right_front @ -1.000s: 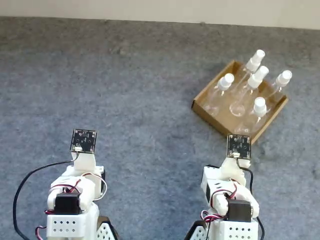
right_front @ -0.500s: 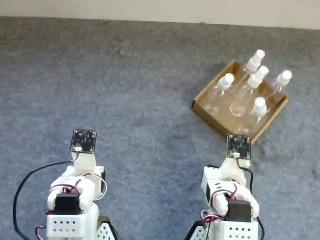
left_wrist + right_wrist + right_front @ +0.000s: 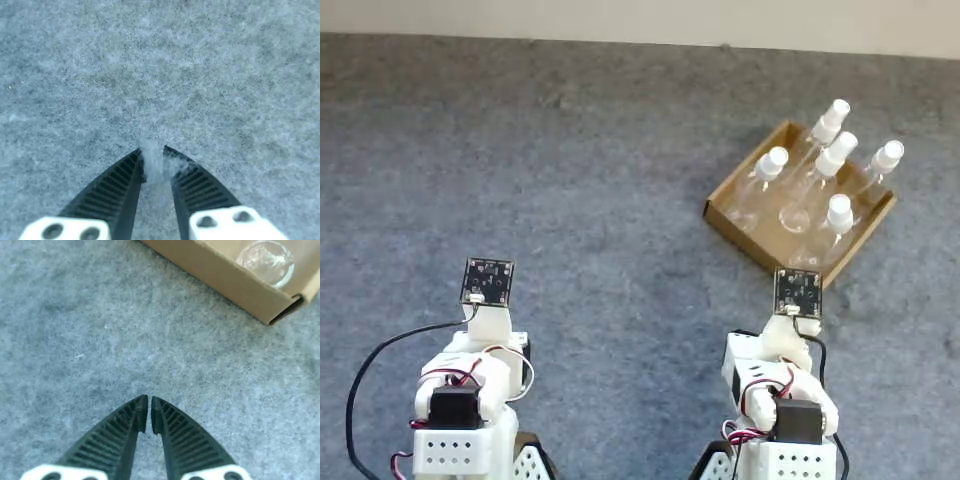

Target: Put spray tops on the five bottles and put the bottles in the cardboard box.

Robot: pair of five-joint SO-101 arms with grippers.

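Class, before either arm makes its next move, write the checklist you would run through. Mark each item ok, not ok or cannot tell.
1. All five bottles inside the cardboard box: ok, five counted in the high view.
2. A spray top on every bottle: ok, five white tops visible.
3. Tops seated tight: cannot tell.
4. Left gripper empty: ok, jaws slightly apart over bare grey carpet.
5. Right gripper empty: ok, jaws closed, holding nothing.
6. Both arms apart from the box: ok, both sit at the near edge, and the right gripper is short of the box wall.
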